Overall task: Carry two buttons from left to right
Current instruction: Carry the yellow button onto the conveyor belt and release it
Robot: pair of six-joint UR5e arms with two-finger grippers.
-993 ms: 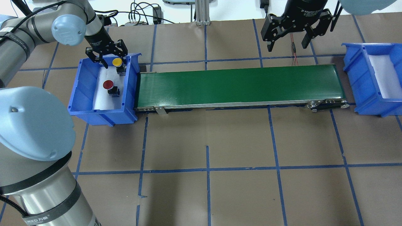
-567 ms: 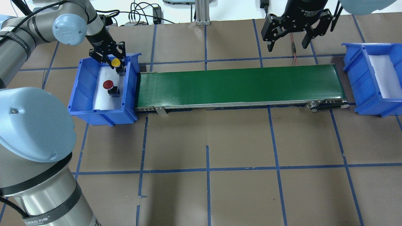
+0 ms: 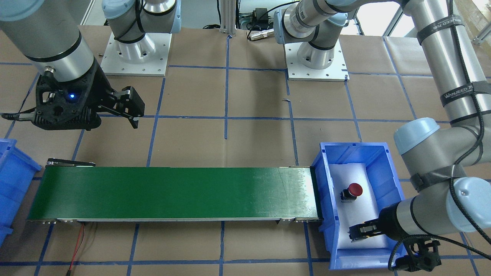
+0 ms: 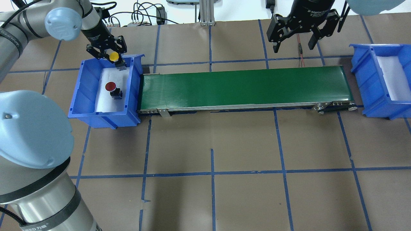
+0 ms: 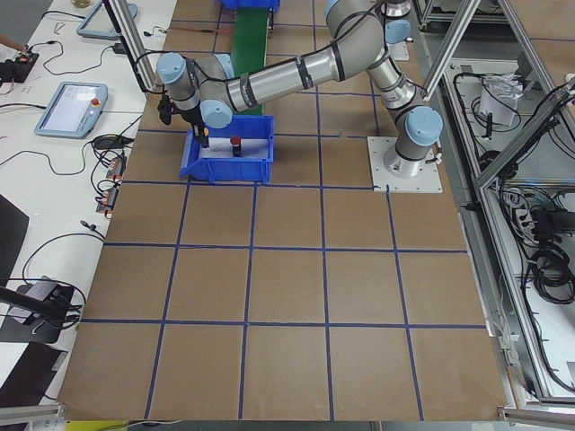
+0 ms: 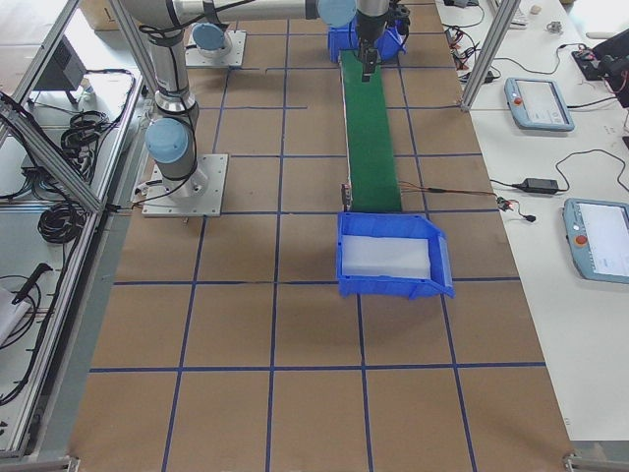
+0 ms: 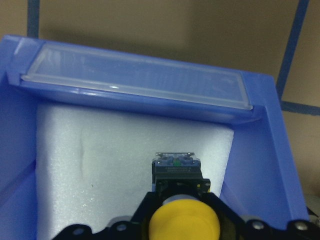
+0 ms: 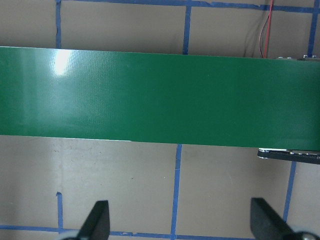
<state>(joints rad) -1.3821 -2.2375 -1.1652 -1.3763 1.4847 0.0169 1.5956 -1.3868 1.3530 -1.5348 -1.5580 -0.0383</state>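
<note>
Left hand grips the yellow-capped button over the blue bin; right hand spread wide above the brown, blue-taped tabletop.

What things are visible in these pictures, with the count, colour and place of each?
bins: two, blue, left bin and right bin at the belt's ends.
conveyor belt: one, green, between the bins.
yellow button: one, yellow cap, gripped just above the left bin's far end.
red button: one, red cap, on white foam in the left bin.
table: one, brown with blue tape lines.
left gripper: one, black, shut on the yellow button.
right gripper: one, black, open, raised near the belt's right end.
</note>
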